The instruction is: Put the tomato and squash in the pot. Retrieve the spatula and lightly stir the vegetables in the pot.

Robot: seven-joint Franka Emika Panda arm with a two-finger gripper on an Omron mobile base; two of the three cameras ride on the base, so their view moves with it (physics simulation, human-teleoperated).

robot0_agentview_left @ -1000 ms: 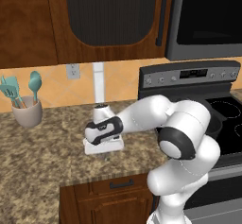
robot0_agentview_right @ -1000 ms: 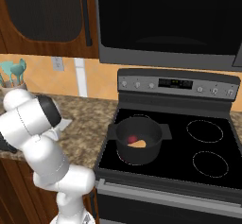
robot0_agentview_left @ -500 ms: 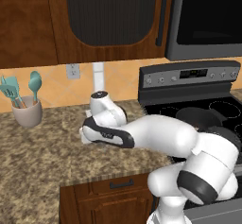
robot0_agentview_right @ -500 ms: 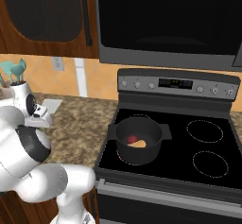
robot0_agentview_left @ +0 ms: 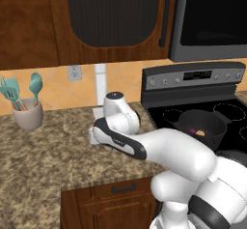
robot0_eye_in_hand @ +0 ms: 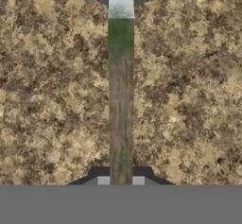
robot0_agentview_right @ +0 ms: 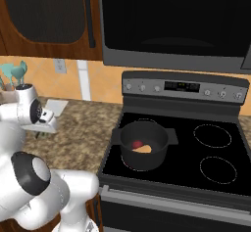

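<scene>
While the arm reached left across the counter [robot0_agentview_left: 43,160], its gripper [robot0_eye_in_hand: 120,179] was clenched on the spatula [robot0_eye_in_hand: 120,95]: in the hand view the thin dark handle ran straight up from between the two fingertips [robot0_eye_in_hand: 103,180] to the pale blade at the top edge, over speckled brown stone. In the left base view the blade's pale corner [robot0_agentview_left: 98,112] showed beside the wrist, near the counter's back edge by the white wall strip [robot0_agentview_left: 100,77]. From the pictures I could not tell whether the blade lay on the stone or hung just above it.

One pot [robot0_agentview_right: 145,146] stood on the stove's [robot0_agentview_right: 196,177] front left burner, its two short handles pointing left and right. Inside it lay one tomato [robot0_agentview_right: 138,144] and one squash [robot0_agentview_right: 143,149], touching, the tomato to the left. The pot was well apart from the gripper. Two other burner rings showed bare on the stove's right side.

One cup [robot0_agentview_left: 28,114] stood at the counter's back left, holding teal utensils [robot0_agentview_left: 34,84]; at least three heads showed. One outlet [robot0_agentview_left: 74,72] sat on the wall behind.
</scene>
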